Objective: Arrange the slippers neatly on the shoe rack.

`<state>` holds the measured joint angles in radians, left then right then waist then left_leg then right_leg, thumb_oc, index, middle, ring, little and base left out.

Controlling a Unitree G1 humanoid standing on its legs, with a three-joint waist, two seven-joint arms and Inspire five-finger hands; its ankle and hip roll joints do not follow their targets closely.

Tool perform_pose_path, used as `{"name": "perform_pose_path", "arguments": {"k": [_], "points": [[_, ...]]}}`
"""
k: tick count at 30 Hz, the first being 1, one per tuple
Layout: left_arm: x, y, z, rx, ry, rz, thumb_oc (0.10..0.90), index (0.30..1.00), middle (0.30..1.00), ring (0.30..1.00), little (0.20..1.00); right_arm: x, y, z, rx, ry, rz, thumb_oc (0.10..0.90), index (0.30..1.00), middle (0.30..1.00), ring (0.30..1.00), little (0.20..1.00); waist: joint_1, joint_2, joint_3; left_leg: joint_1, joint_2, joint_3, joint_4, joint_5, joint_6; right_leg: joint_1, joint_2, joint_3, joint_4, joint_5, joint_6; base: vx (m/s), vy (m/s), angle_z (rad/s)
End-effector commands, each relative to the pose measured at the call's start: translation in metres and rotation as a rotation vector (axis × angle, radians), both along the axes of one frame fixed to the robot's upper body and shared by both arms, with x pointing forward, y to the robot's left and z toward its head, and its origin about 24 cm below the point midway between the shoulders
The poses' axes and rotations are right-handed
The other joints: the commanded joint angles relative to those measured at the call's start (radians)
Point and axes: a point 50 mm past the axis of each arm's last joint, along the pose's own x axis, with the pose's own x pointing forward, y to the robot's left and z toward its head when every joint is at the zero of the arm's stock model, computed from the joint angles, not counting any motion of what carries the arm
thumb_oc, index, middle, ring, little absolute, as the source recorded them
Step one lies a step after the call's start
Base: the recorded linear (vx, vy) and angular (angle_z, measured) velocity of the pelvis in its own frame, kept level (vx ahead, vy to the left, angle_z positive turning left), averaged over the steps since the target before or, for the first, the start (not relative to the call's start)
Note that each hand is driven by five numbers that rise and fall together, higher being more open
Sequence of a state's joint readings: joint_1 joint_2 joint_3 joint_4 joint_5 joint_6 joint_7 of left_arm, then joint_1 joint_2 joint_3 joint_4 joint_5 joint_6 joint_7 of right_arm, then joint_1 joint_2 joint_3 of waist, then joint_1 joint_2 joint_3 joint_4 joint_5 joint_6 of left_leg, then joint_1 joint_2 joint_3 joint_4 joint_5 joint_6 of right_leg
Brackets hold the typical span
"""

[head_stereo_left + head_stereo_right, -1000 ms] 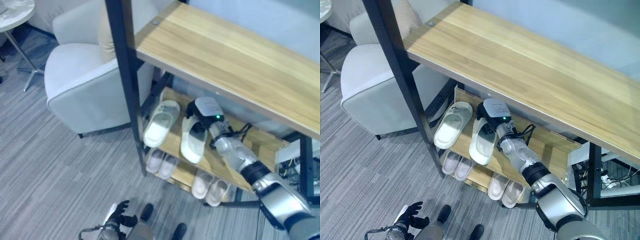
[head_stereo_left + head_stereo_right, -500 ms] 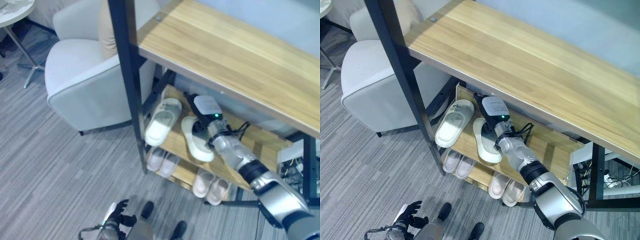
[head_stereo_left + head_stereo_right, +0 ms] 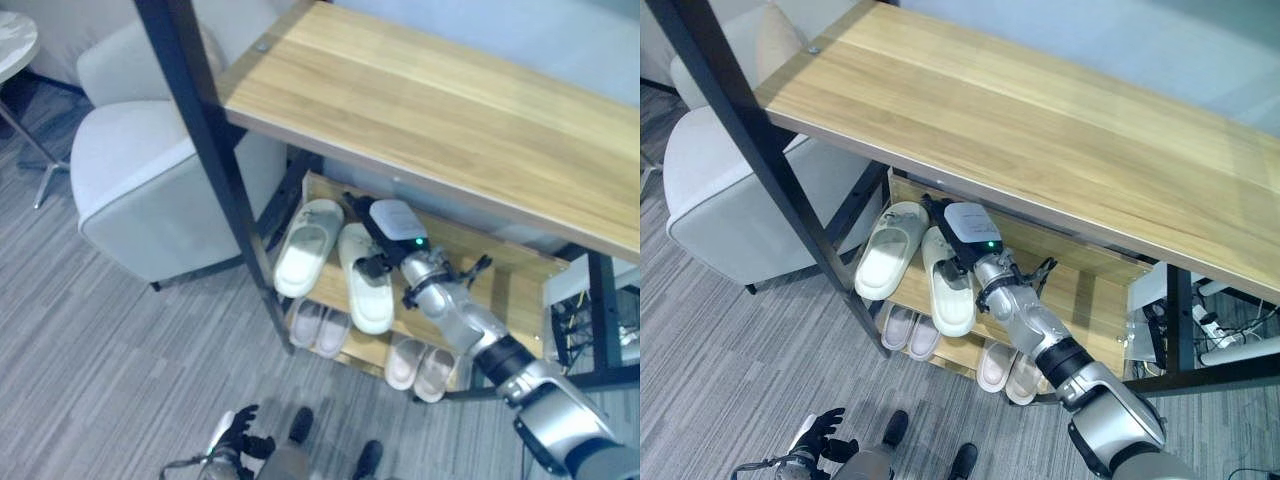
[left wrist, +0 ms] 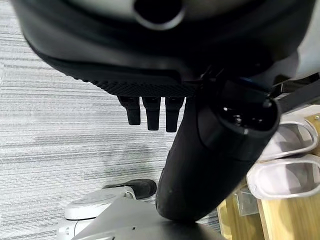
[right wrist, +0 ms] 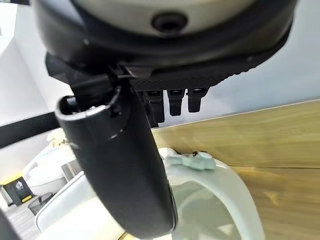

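Observation:
Two pale slippers lie side by side on the rack's middle shelf (image 3: pixel 505 290), toes toward the back. The left slipper (image 3: pixel 305 248) lies by itself. My right hand (image 3: pixel 372 262) is at the other slipper (image 3: pixel 366 292), reaching in under the top board. Its fingers (image 3: pixel 938 215) run straight past the toe and its thumb (image 5: pixel 130 165) rests against the strap (image 5: pixel 200 164). The heel overhangs the shelf's front edge a little. My left hand (image 3: pixel 236 432) hangs low over the carpet, fingers (image 4: pixel 150 112) relaxed and holding nothing.
A wide wooden top board (image 3: pixel 450 110) roofs the shelf, and a black post (image 3: pixel 215 170) stands at its front left corner. Two pinkish pairs (image 3: pixel 320 328) (image 3: pixel 420 365) fill the bottom shelf. A white armchair (image 3: pixel 140 180) stands left of the rack.
The right hand has turned its slipper from a slant across the shelf edge to lie parallel beside the left slipper. The camera has shifted too.

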<state>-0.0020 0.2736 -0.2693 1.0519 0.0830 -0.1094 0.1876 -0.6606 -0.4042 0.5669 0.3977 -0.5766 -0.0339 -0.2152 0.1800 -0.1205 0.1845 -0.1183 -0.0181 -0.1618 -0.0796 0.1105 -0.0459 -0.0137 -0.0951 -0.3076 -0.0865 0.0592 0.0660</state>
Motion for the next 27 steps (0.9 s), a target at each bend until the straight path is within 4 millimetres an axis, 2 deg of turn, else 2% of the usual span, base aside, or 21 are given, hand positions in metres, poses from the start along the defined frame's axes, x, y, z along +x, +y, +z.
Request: {"name": "perform_pose_path", "arguments": {"k": [1,10,13,18,20,21,22,24,27], "points": [[-0.019,-0.027,-0.012,-0.068,0.057,-0.035,0.800,0.900,0.900,0.900,0.900,-0.001,0.005,0.045,0.092,-0.173,0.067,0.800,0.900,0.900,0.900,0.900,-0.012,0.010,-0.077,0.063,0.035,0.097,-0.008,-0.093,-0.021,0.001,-0.014,0.055,0.014,-0.039,0.049,0.00,-0.001,-0.04],[-0.021,-0.028,-0.013,-0.072,0.066,-0.027,0.800,0.900,0.900,0.900,0.900,-0.013,0.005,0.049,0.134,-0.183,0.118,0.800,0.900,0.900,0.900,0.900,-0.027,0.013,-0.081,0.068,0.037,0.109,-0.008,-0.095,-0.022,0.003,-0.009,0.067,0.012,-0.042,0.048,0.00,-0.003,-0.07],[-0.021,-0.027,-0.013,-0.070,0.069,-0.018,0.800,0.900,0.900,0.900,0.900,-0.021,0.002,0.049,0.172,-0.182,0.135,0.800,0.900,0.900,0.900,0.900,-0.037,0.013,-0.079,0.064,0.036,0.111,-0.008,-0.083,-0.020,-0.003,-0.011,0.066,0.016,-0.033,0.047,-0.01,0.000,0.00],[-0.023,-0.026,-0.014,-0.069,0.077,-0.014,0.800,0.900,0.900,0.900,0.900,-0.028,-0.005,0.044,0.215,-0.158,0.134,0.800,0.900,0.900,0.900,0.900,-0.046,0.014,-0.084,0.071,0.039,0.112,-0.008,-0.096,-0.021,0.004,-0.008,0.070,0.012,-0.043,0.048,0.01,-0.002,0.00],[-0.024,-0.026,-0.015,-0.069,0.082,-0.011,0.800,0.900,0.900,0.900,0.900,-0.035,-0.012,0.039,0.288,-0.127,0.128,0.800,0.900,0.900,0.900,0.900,-0.054,0.016,-0.081,0.069,0.037,0.115,-0.008,-0.086,-0.019,-0.003,-0.010,0.070,0.017,-0.034,0.048,-0.02,0.006,-0.01],[-0.024,-0.026,-0.015,-0.069,0.083,-0.010,0.800,0.900,0.900,0.900,0.900,-0.035,-0.012,0.039,0.288,-0.126,0.129,0.800,0.900,0.900,0.900,0.900,-0.054,0.016,-0.084,0.073,0.039,0.115,-0.008,-0.098,-0.020,0.003,-0.008,0.072,0.013,-0.042,0.049,-0.03,0.013,-0.03],[-0.025,-0.026,-0.015,-0.072,0.087,-0.009,0.800,0.900,0.900,0.900,0.900,-0.038,-0.016,0.036,0.335,-0.107,0.122,0.800,0.900,0.900,0.900,0.900,-0.060,0.017,-0.082,0.070,0.038,0.117,-0.008,-0.086,-0.019,-0.003,-0.011,0.072,0.017,-0.033,0.049,0.05,-0.005,-0.02],[-0.026,-0.026,-0.016,-0.068,0.097,0.005,0.800,0.900,0.900,0.900,0.900,-0.044,-0.019,0.030,0.443,-0.062,0.116,0.800,0.900,0.900,0.900,0.900,-0.071,0.018,-0.084,0.077,0.040,0.122,-0.008,-0.100,-0.020,0.002,-0.008,0.077,0.014,-0.040,0.050,0.01,0.004,-0.07],[-0.027,-0.026,-0.016,-0.065,0.101,0.011,0.800,0.900,0.900,0.900,0.900,-0.049,-0.022,0.024,0.500,-0.025,0.118,0.800,0.900,0.900,0.900,0.900,-0.077,0.018,-0.082,0.074,0.038,0.126,-0.008,-0.089,-0.018,-0.004,-0.010,0.079,0.018,-0.031,0.050,0.00,0.003,-0.07]]}}
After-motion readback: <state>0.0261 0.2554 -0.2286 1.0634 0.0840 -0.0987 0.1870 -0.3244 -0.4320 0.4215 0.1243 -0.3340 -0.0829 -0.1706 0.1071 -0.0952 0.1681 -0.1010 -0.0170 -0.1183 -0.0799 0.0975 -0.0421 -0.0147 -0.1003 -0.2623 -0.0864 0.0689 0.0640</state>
